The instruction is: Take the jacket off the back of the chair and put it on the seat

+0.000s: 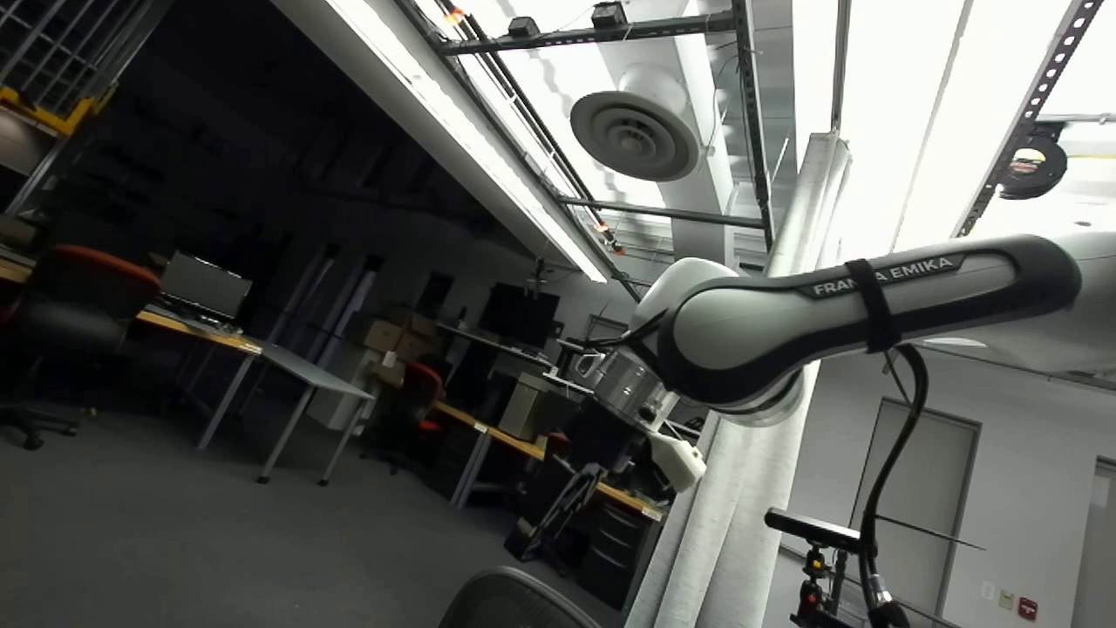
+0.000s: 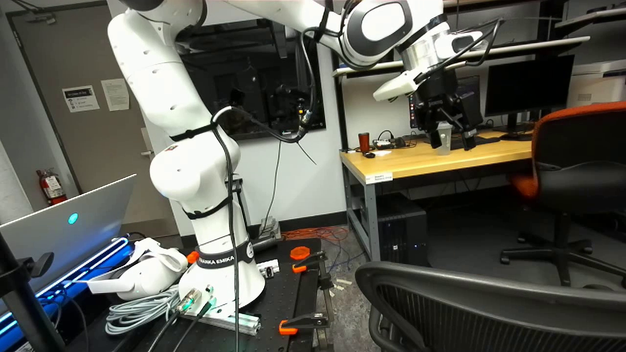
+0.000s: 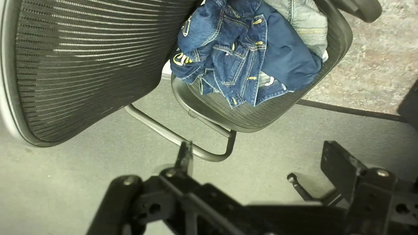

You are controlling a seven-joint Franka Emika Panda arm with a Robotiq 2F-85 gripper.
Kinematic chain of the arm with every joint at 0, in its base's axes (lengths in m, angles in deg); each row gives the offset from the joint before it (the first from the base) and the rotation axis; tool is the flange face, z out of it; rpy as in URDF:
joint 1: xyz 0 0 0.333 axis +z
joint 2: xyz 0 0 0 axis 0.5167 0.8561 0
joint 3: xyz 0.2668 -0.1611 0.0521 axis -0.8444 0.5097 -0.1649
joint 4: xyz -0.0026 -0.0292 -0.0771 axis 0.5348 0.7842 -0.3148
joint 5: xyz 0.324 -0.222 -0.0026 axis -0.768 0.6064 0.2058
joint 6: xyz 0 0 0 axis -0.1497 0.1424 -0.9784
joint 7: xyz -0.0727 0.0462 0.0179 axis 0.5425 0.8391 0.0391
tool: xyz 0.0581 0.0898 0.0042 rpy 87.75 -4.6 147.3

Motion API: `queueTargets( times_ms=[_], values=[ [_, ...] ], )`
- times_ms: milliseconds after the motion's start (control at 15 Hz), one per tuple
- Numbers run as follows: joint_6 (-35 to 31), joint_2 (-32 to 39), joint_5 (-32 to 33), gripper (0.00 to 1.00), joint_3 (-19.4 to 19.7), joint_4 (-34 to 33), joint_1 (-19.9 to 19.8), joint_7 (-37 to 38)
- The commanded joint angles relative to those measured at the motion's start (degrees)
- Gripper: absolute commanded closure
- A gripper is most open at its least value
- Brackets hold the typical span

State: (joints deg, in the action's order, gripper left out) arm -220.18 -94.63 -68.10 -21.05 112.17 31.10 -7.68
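Note:
The blue denim jacket (image 3: 235,58) lies crumpled on the seat (image 3: 251,120) of the black mesh chair in the wrist view. A pale denim part shows at its far edge. The chair's backrest (image 3: 98,65) is bare at the left of the wrist view. Its top shows in both exterior views (image 1: 519,593) (image 2: 469,298), where the seat and jacket are out of view. My gripper (image 3: 258,142) is open with nothing between its fingers. It is apart from the jacket and chair; in an exterior view it hangs above and beyond the backrest (image 2: 452,145).
A wooden desk (image 2: 440,160) with monitors and cups stands behind the gripper in an exterior view. An orange office chair (image 2: 543,166) is beside it. A chair foot (image 3: 295,182) shows on the floor below the gripper. A thick grey column (image 1: 741,506) stands near the arm.

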Motion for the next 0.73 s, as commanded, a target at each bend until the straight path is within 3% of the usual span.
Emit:
queueTargets(
  times_ms=[0, 667],
  values=[
    [-0.15, -0.85, 0.41, 0.00, 1.03, 0.89, 1.14, 0.32],
    [-0.17, -2.59, 0.46, 0.00, 1.13, 2.19, 1.23, 0.36]
  ],
)
